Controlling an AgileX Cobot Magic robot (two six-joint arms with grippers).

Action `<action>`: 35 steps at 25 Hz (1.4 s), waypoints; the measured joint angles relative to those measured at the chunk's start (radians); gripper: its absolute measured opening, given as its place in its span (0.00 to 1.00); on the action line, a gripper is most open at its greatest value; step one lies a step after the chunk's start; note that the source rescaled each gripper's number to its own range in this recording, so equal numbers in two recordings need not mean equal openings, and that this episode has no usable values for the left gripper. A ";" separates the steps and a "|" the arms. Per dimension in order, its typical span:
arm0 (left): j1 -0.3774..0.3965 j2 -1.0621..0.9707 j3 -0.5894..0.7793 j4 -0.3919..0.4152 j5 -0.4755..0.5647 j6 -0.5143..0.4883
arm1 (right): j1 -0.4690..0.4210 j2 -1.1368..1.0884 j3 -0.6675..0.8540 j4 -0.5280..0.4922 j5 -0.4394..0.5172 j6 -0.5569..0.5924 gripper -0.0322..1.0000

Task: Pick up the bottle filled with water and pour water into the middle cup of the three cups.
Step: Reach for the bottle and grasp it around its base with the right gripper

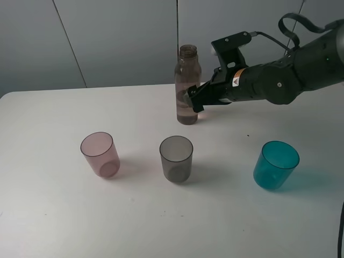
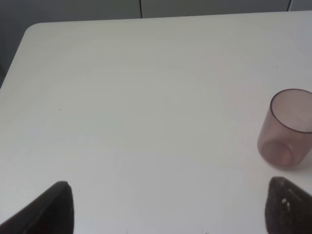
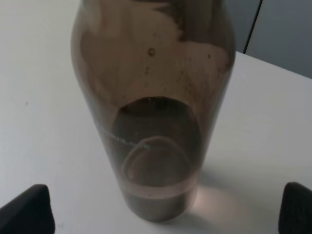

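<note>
Reaching in from the upper right of the frame, the right hand [image 1: 194, 100] was wide open beside the bottle [image 1: 185, 75], upright at upper centre of the bench [image 1: 54, 215], likely lined up for a side grip; the grey middle cup [image 1: 176, 158] stood below.

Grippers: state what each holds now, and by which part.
Nothing is held. The right gripper stands open either side of the bottle, not touching it; the left gripper is open and empty.
</note>
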State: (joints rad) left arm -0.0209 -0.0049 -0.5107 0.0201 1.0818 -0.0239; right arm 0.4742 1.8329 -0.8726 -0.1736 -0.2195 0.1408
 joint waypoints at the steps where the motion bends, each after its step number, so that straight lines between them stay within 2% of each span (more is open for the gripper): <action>1: 0.000 0.000 0.000 0.000 0.000 0.000 | 0.000 0.012 0.000 0.000 -0.014 0.000 1.00; 20: 0.000 0.000 0.000 0.000 0.000 0.000 | 0.000 0.223 0.000 0.000 -0.450 0.007 1.00; 35: 0.000 0.000 0.000 0.000 0.000 0.000 | 0.000 0.325 -0.101 -0.002 -0.483 0.009 1.00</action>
State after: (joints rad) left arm -0.0209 -0.0049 -0.5107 0.0201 1.0818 -0.0239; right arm 0.4742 2.1583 -0.9733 -0.1755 -0.7024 0.1495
